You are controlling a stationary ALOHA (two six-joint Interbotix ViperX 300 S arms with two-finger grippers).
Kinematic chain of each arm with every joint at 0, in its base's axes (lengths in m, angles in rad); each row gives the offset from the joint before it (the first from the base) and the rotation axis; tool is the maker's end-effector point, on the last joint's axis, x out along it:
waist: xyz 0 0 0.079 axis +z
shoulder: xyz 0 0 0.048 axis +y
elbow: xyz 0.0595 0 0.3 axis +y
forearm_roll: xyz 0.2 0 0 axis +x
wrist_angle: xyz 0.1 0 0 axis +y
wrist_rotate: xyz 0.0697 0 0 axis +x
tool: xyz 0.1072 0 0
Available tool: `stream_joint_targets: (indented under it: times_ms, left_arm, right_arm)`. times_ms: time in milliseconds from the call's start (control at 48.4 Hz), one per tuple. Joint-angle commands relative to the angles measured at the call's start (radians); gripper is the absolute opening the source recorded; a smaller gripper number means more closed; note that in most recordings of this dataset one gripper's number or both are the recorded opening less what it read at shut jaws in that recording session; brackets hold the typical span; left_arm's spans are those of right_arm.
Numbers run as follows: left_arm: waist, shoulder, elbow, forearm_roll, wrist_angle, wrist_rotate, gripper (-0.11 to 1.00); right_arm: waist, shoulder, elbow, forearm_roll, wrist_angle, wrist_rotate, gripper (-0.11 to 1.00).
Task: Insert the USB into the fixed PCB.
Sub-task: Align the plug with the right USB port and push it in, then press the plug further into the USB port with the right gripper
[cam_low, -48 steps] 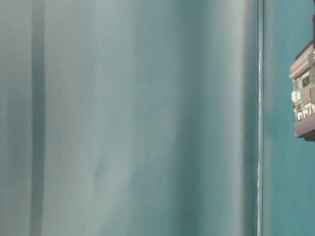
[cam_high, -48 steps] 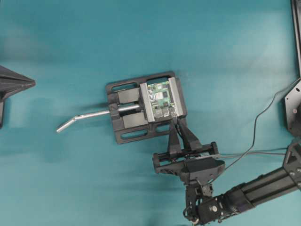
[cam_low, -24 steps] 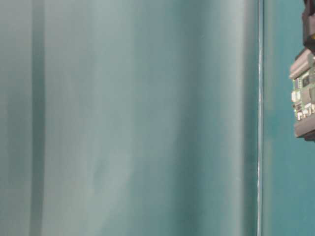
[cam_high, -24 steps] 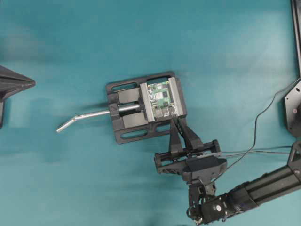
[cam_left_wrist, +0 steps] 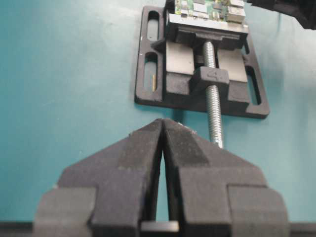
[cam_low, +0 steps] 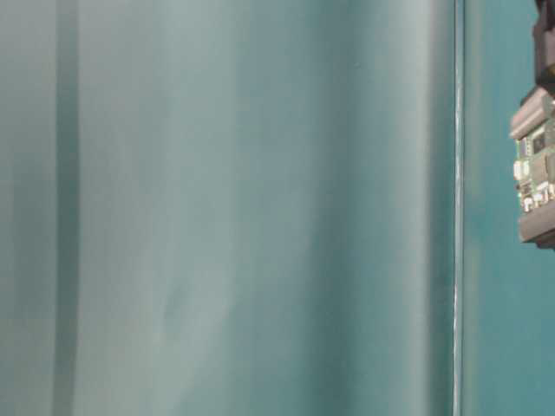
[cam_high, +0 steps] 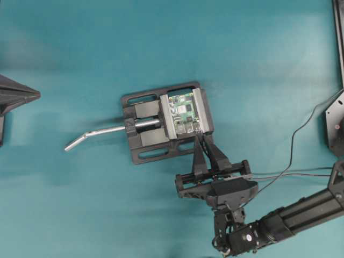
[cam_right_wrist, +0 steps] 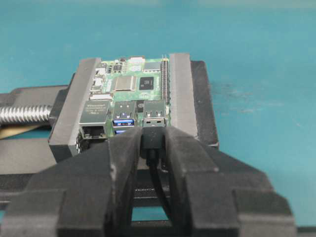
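The green PCB (cam_high: 184, 114) is clamped in a black vise (cam_high: 150, 134) at the table's middle. It also shows in the right wrist view (cam_right_wrist: 133, 84), the left wrist view (cam_left_wrist: 207, 7) and the table-level view (cam_low: 538, 169). My right gripper (cam_high: 201, 138) (cam_right_wrist: 153, 137) is shut on the USB plug's dark body (cam_right_wrist: 154, 138). The plug's silver tip (cam_right_wrist: 154, 120) is at the mouth of the right-hand silver port; I cannot tell how deep. Its cable (cam_right_wrist: 159, 170) hangs between the fingers. My left gripper (cam_left_wrist: 163, 122) (cam_high: 29, 95) is shut and empty, far to the left.
The vise's silver handle (cam_high: 97, 133) sticks out to the left, and its threaded screw (cam_left_wrist: 213, 113) points at the left gripper. Thin cables (cam_high: 293, 142) trail from the right arm toward the right edge. The table is teal.
The right arm's wrist has hardly moved. The gripper tips stay at the PCB's near edge with the plug held. The left gripper has not moved.
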Motion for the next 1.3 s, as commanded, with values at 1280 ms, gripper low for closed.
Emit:
stream_joint_targets:
  times_ms: [1280]
  left_arm:
    - [0.003, 0.008, -0.026, 0.003, -0.005, -0.006, 0.00]
  right_arm:
    - [-0.118, 0.003, -0.020, -0.069, -0.006, -0.020, 0.18]
